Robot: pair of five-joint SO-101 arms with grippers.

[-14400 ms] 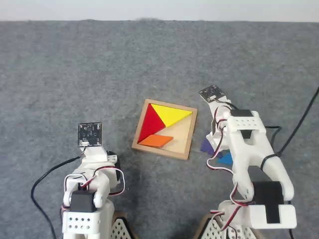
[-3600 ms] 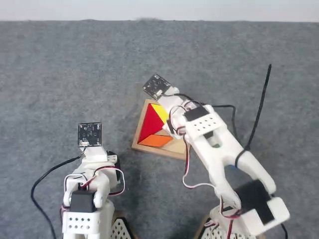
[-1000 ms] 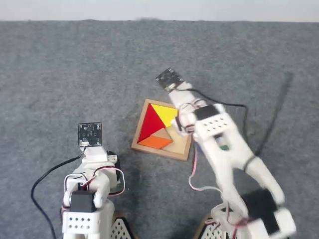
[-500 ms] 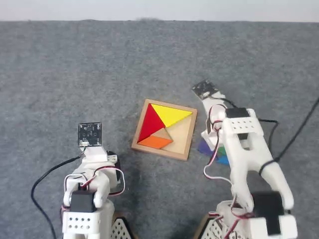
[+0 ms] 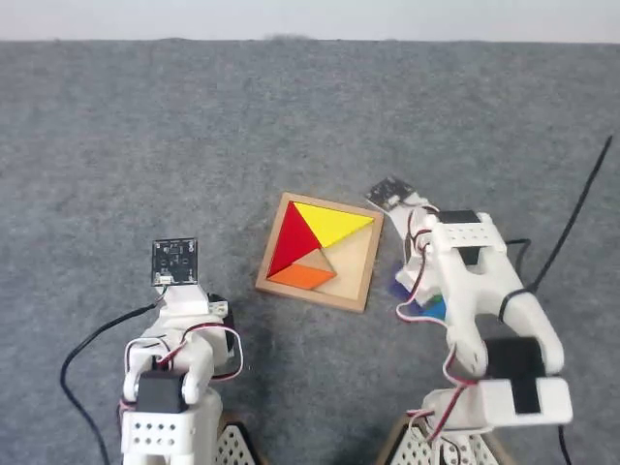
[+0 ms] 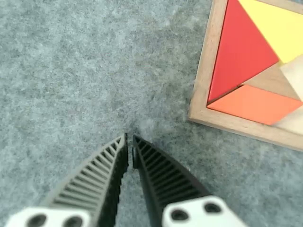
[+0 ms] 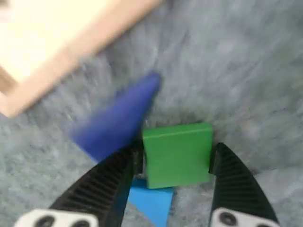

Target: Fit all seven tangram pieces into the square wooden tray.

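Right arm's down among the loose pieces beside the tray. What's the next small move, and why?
Probably carry the green square to the tray with the right gripper: its jaws already hold it by its sides. Go gently, since the dark blue piece lies close beside the square. The tray has bare floor for it.

Left arm (image 5: 175, 334) is sitting folded back close to its base, wrist tucked low. Left gripper (image 6: 129, 138) is pointing down and forward, jaws lying almost together with only a thin slit showing between the tips. Right arm (image 5: 472, 276) is reaching forward from its base, wrist bending down. Right gripper (image 7: 176, 153) is pointing steeply downward, jaws closed on the sides of the green square, held apart by its width.
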